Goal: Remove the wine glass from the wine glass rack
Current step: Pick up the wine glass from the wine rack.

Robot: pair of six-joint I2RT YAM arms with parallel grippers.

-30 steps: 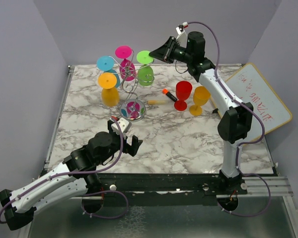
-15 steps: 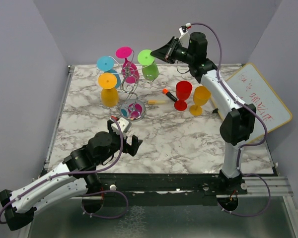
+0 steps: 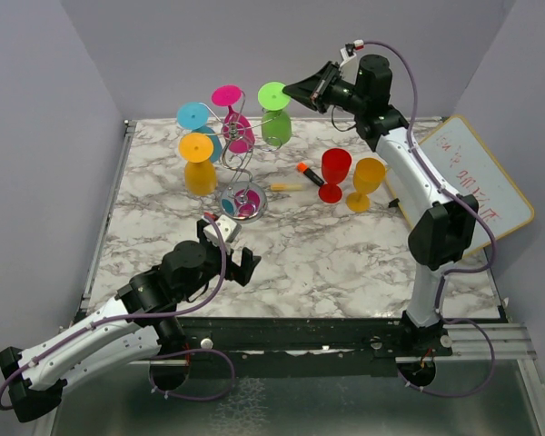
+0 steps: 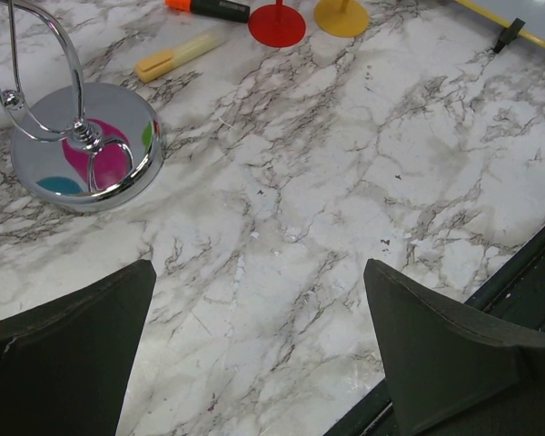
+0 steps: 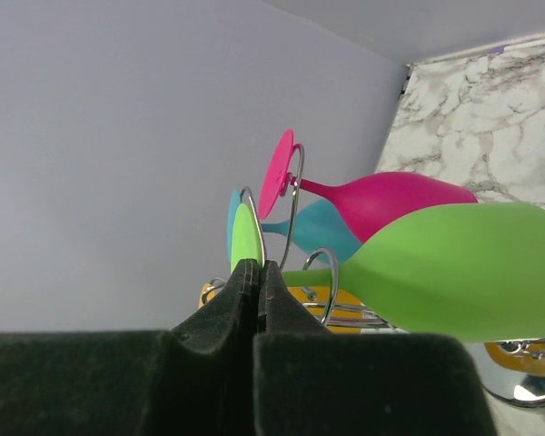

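Observation:
The wine glass rack (image 3: 237, 169) is a chrome wire stand on a round mirror base (image 4: 84, 145) at the table's back left. Pink (image 3: 232, 118), cyan (image 3: 196, 118) and yellow (image 3: 200, 168) glasses hang from it upside down. My right gripper (image 3: 290, 90) is shut on the foot rim of the green wine glass (image 3: 274, 123), which hangs bowl-down just right of the rack. In the right wrist view my right gripper (image 5: 259, 265) pinches the green foot, and a chrome loop (image 5: 322, 272) sits by the stem; I cannot tell if they touch. My left gripper (image 3: 241, 263) rests open near the front, nothing between its fingers (image 4: 259, 268).
A red glass (image 3: 335, 173) and an orange glass (image 3: 366, 182) stand upright on the marble right of the rack. An orange-black marker (image 3: 310, 173) and a yellow marker (image 3: 286, 187) lie beside them. A whiteboard (image 3: 477, 182) leans at the right edge.
My right gripper closed on the green glass's foot, then rose and shifted right, carrying the glass with it. The left arm stayed still.

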